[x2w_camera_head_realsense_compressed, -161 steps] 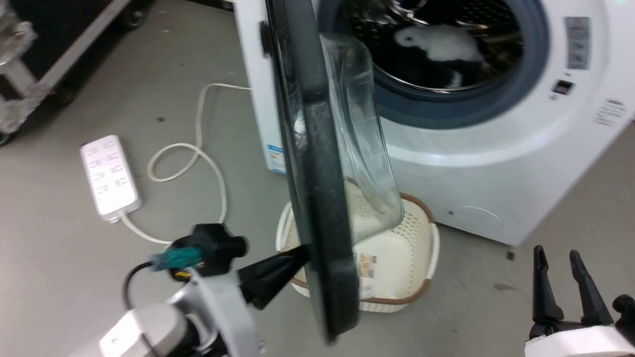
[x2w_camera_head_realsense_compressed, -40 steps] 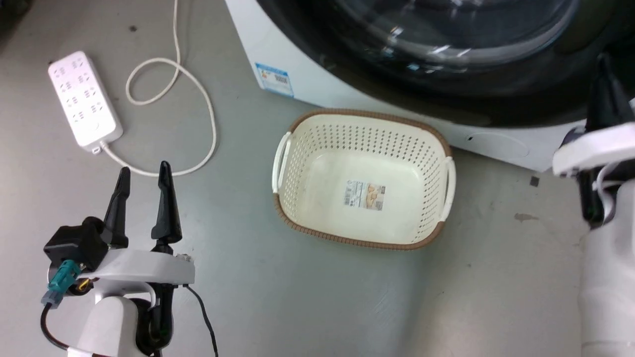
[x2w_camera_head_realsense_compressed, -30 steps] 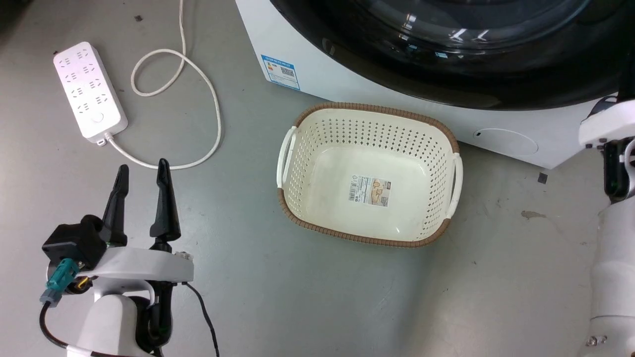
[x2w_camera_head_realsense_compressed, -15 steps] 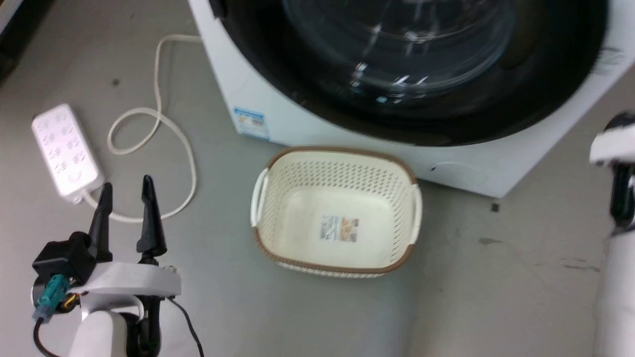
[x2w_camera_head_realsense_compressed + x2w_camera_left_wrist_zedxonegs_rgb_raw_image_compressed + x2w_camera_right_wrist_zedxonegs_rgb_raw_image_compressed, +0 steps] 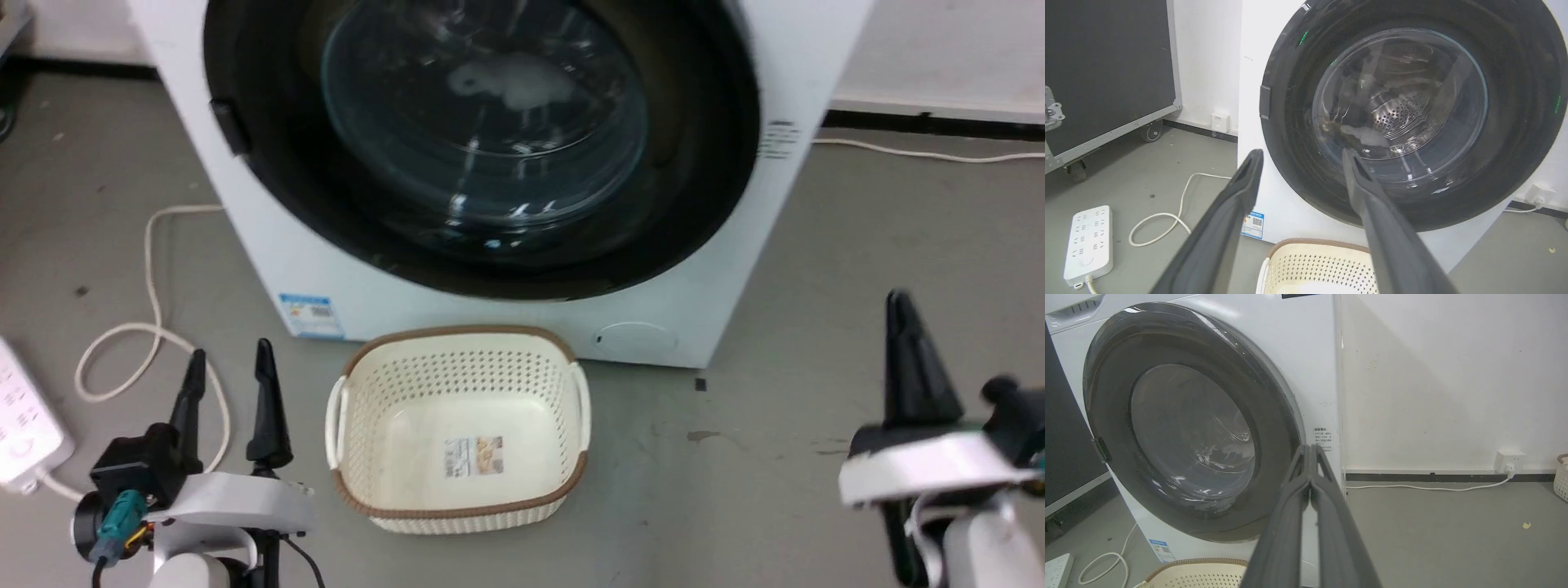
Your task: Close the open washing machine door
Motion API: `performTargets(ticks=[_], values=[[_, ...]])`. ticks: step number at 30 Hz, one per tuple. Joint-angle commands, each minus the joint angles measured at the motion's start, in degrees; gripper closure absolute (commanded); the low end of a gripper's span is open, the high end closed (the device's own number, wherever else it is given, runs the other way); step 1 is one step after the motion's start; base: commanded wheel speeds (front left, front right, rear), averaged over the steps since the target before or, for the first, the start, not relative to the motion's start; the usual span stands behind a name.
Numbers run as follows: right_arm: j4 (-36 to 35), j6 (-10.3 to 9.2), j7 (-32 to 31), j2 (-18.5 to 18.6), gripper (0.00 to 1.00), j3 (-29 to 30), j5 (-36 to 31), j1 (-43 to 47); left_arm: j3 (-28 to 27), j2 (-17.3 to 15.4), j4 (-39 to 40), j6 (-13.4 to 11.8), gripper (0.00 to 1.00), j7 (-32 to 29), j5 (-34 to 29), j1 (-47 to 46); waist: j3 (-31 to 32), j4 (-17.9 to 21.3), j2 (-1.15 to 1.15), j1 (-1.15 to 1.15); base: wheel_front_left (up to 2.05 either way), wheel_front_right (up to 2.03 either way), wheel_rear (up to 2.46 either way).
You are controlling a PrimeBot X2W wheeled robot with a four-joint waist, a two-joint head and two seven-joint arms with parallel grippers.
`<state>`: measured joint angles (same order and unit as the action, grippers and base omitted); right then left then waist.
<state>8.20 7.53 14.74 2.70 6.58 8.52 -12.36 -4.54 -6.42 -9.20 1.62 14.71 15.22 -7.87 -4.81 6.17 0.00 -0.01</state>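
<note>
Washing machine door (image 5: pixel 482 139) looks flush against the washer, straight ahead beyond the laundry basket (image 5: pixel 457 333). Left end effector (image 5: pixel 229 355) spread, empty; right end effector (image 5: pixel 898 310) pinched shut, empty. Both flank the basket, well short of the door.

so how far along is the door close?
Done: the round glossy black-rimmed glass washing machine door sits flush against the white front in all views. In hand: nothing; the left end effector is open and the right end effector shut, both empty and apart from the door. Left: nothing visible, though latching can't be confirmed.
</note>
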Motion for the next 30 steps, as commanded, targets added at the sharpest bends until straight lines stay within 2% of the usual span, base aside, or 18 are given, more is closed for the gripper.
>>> performTargets(ticks=[1, 9, 15, 16, 17, 30], values=[[-0.52, -0.04, 0.26, 0.18, 1.00, -1.79, 0.89, 3.17, 0.64, 0.12, -0.19, -0.07, 0.00, -0.19, -0.47, 0.87, 1.58, 1.75, 0.00, 0.01, 0.00, 0.00, 0.00], [-1.66, -0.04, 0.26, 0.18, 1.00, -4.27, -1.43, 9.66, 3.52, -0.18, -1.19, 0.47, 0.00, -2.28, -1.82, 1.82, 2.55, 1.92, 0.00, 0.01, 0.00, 0.00, 0.00], [-2.67, -0.04, -0.73, 0.18, 1.00, -4.17, -2.60, 11.79, 5.79, -1.02, -1.63, -0.20, 0.00, -3.22, -4.48, 2.39, 3.05, 1.67, 0.00, 0.01, 0.00, 0.00, 0.00], [-2.79, -0.04, -0.92, 0.18, 0.78, -4.08, -2.58, 11.93, 6.08, -1.13, -1.68, -0.31, 0.00, -3.30, -4.81, 2.39, 3.07, 1.60, 0.00, 0.01, 0.00, 0.00, 0.00], [-2.92, -0.04, -1.04, 0.18, 0.00, -4.01, -2.60, 12.01, 6.30, -1.18, -1.70, -0.39, 0.00, -3.33, -5.01, 2.35, 3.04, 1.52, 0.00, 0.01, 0.00, 0.00, 0.00], [-2.89, -0.04, -1.90, 0.18, 0.00, -3.70, -1.67, 12.59, 7.52, -1.76, -2.23, -0.97, 0.00, -3.26, -5.45, 1.61, 2.93, 0.67, 0.00, 0.01, 0.00, 0.00, 0.00]])
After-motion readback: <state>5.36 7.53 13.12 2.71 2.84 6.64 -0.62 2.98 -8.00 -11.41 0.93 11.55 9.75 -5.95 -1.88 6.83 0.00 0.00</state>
